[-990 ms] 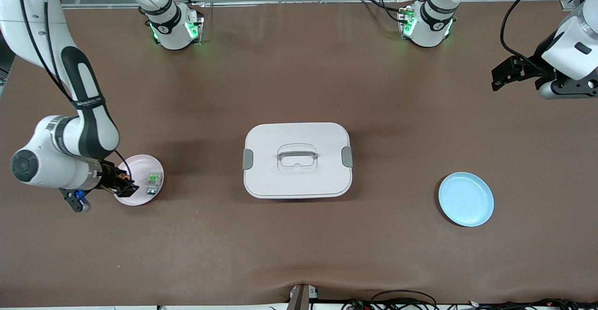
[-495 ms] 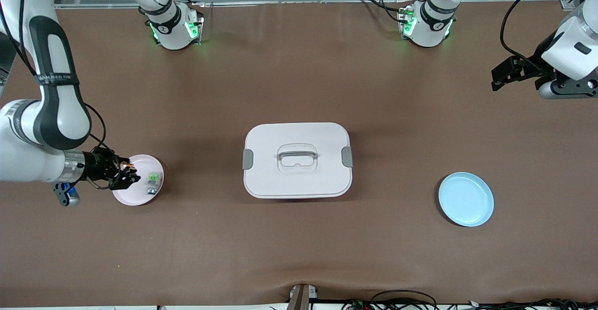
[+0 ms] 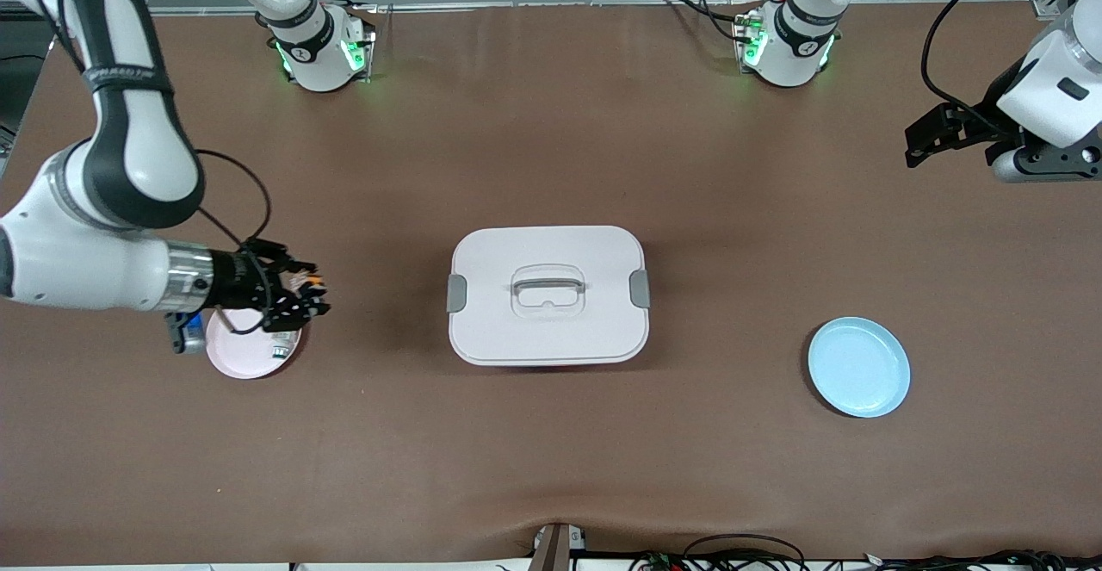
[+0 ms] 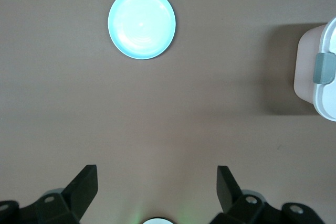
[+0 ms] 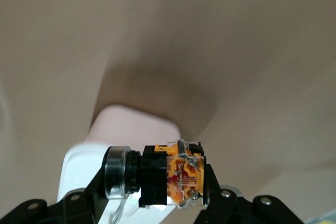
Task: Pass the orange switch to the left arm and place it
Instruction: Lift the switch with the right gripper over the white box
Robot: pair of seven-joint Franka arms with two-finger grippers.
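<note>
Orange switch [image 5: 168,174]: being gripped in the clenched right gripper [image 3: 297,295], above the pink plate [image 3: 237,356] edge. Left gripper [image 4: 155,190]: released, waiting over the table's left-arm end. Advice: the box [image 3: 547,295] is best being cleared high, grip kept firm.

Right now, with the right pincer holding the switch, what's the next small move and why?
Probably carry the orange switch higher and toward the left arm's end, arcing over or round the box. The right pincer is shut on it above the pink plate; the box lies between it and the open left pincer, which waits.
</note>
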